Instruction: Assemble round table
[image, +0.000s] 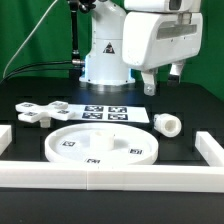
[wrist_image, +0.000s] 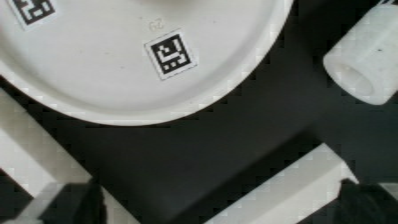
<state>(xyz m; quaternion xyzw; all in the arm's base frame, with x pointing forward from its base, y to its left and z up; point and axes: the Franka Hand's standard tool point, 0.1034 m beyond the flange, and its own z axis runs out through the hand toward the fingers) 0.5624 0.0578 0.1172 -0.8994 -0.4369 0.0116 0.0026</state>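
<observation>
Hand (image: 163, 82) wide, empty, raised | disc (image: 100, 140) flat | leg (image: 167, 124) near disc, not touching

white disc (image: 105, 140) with black-and-white tags (wrist_image: 171, 55), black table (image: 195, 118), green backdrop (image: 30, 30)

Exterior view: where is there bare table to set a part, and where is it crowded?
Free: the table between the leg and the side rail on the exterior view's right, and between the cross piece and the front rail. Crowded: the middle, where disc, marker board and cross piece lie close.
</observation>
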